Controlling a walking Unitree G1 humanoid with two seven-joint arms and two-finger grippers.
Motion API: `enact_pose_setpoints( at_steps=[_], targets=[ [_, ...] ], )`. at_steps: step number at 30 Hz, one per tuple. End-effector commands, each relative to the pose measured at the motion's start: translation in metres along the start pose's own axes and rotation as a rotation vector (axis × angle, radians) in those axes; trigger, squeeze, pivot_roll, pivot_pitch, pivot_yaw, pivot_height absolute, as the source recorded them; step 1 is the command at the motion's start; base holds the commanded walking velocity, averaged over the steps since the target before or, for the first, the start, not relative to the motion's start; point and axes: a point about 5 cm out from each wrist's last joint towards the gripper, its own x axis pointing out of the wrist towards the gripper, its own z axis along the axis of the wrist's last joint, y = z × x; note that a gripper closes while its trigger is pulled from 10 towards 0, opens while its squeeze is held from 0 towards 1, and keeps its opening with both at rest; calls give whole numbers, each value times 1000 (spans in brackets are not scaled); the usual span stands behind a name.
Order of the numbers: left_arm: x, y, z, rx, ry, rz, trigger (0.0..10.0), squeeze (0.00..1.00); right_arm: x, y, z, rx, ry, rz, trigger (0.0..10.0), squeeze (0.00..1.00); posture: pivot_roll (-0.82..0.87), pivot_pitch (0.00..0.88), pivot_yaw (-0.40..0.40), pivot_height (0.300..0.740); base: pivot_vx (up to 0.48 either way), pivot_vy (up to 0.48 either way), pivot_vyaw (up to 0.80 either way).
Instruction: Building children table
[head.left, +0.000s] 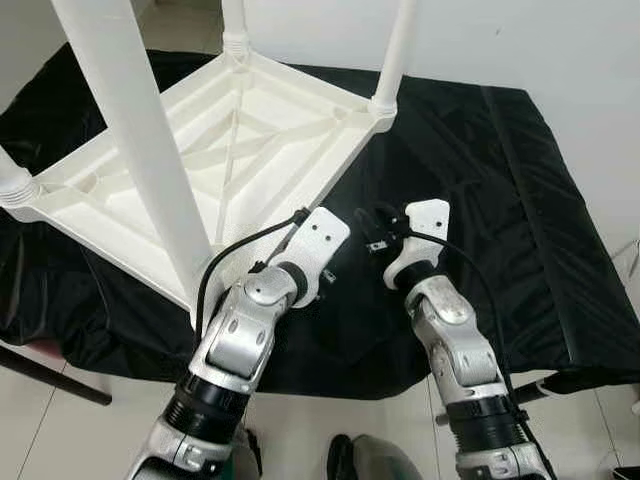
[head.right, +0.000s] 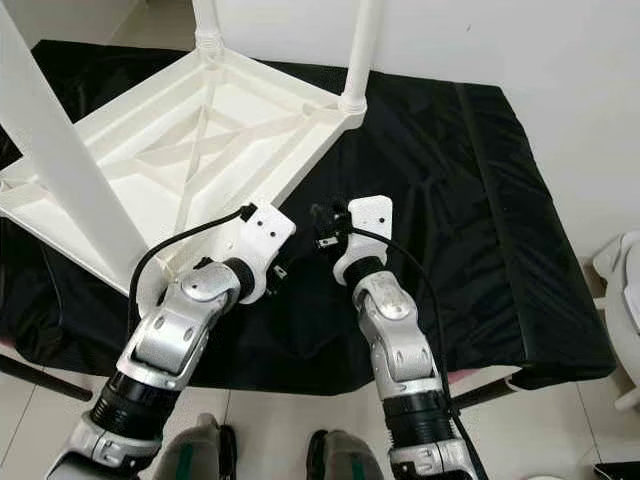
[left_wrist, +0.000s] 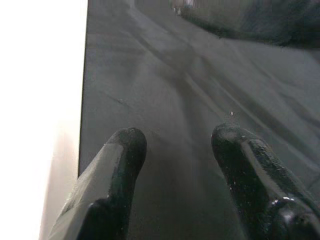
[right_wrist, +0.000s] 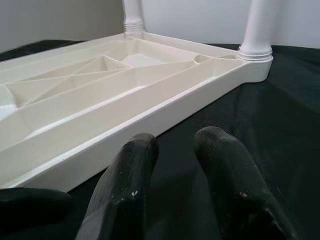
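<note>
Down at 6 o'clock in my head view I see my two silver arms reaching out over a black cloth (head.left: 520, 200). My left gripper (left_wrist: 177, 150) sits just beside the near side of the white table (head.left: 240, 150), low over the cloth. Its two black fingers (left_wrist: 120, 150) are spread apart with nothing between them, and I see only dark cloth past them. My right gripper (right_wrist: 175, 150) is close by at about 3 o'clock from the left one, also low over the cloth. Its fingers (right_wrist: 137, 155) stand a little apart and hold nothing. They point at the long side of the table, which is near but not touching.

Farther out, from 9 to 12 o'clock, the table lies upside down on the cloth with its ribbed underside facing up. White legs (head.left: 130, 130) stick up from its corners, and one (head.left: 395, 55) is at 12 o'clock. Beyond it is a pale wall (head.left: 520, 40).
</note>
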Motion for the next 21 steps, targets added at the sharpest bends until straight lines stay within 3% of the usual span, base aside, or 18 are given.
enact_pose_setpoints(
  at_steps=[1,7,11,14,21],
  targets=[
    [3,12,-2,-13,32,243,10000,0,3,-3,-2,-6,14,-38,10000,0,4,65,-34,740,0,0,0],
    [21,16,4,-51,62,310,10000,0,4,1,5,22,-12,-34,10000,0,-10,79,-30,740,0,0,0],
    [23,17,4,-57,73,336,10000,0,3,1,4,22,-11,-35,10000,0,-13,81,-30,740,0,0,0],
    [26,28,-5,-37,144,440,10000,0,0,-3,3,19,-5,-60,10000,0,-27,88,-22,740,0,0,0],
    [23,48,-20,8,226,558,10000,0,-2,-6,3,18,-3,-81,10000,0,-31,89,-21,740,0,0,0]
  ],
)
